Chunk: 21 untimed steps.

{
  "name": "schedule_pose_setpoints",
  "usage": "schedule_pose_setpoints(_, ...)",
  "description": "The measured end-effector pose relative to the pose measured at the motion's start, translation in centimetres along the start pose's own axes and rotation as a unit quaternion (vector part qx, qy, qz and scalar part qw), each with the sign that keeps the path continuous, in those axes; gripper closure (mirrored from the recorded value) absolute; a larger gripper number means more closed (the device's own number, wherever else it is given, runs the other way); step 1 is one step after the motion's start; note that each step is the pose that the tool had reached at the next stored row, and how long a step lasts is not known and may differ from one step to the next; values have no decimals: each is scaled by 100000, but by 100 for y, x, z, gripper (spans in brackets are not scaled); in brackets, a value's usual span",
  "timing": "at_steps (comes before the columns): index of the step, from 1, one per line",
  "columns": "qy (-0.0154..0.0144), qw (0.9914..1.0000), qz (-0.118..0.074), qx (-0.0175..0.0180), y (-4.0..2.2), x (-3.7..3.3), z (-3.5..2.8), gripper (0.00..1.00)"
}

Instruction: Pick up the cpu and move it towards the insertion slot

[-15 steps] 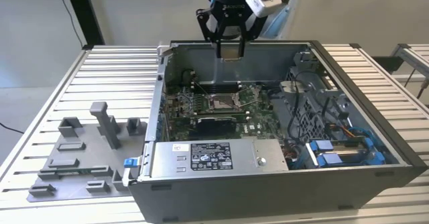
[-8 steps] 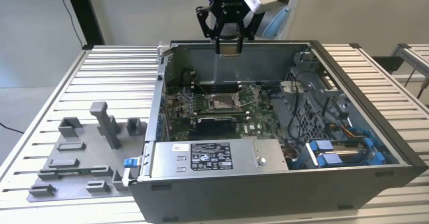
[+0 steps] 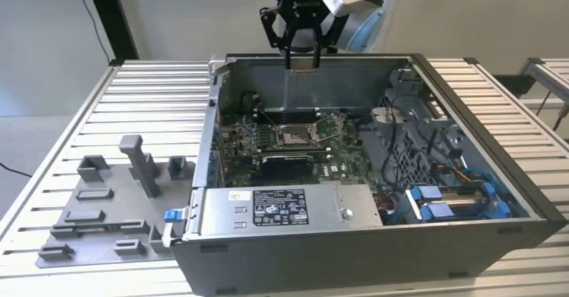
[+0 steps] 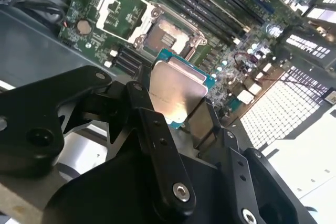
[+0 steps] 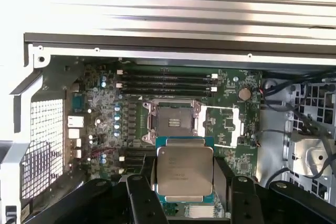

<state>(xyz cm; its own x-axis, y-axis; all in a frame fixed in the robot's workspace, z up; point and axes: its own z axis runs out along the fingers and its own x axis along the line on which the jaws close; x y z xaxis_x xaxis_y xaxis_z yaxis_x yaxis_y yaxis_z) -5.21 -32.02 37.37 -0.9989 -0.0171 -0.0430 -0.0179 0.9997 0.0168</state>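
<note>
The open computer case (image 3: 374, 177) sits on a slatted metal table (image 3: 133, 104), and to the exterior view's left of it lies the grey tray (image 3: 106, 210) with its plastic blocks; inside the case the green motherboard (image 3: 294, 144) lies flat, with long memory slots (image 5: 165, 81) along one side; near its middle is the insertion slot (image 3: 294, 134), a square socket with a shiny metal frame and dark centre, seen uncovered in both wrist views (image 5: 172, 120); the gripper (image 3: 302, 62) hangs above the far wall of the case, well above the board; its black fingers (image 5: 140, 192) are closed most of the way, pressing on opposite edges of the cpu (image 5: 184, 170), which sits flat between them, silvery top toward the first wrist camera; in the second wrist view the cpu (image 4: 176, 95) is likewise clamped between the fingers, apart from the socket (image 4: 168, 36) on the board beyond it.
</note>
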Motion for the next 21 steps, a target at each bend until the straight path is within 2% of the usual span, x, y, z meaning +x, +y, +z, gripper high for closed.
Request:
schedule_pose_setpoints(5, -8, 100000, -1, -2, 94, -1, 16, 100)
schedule_pose_setpoints(7, -71, 100000, -6, -1, 114, -1, 20, 100)
schedule_pose_setpoints(11, -197, 100000, -19, -10, 118, -3, 27, 100)
schedule_pose_setpoints(21, -217, 100000, -12, -1, 117, -20, 34, 100)
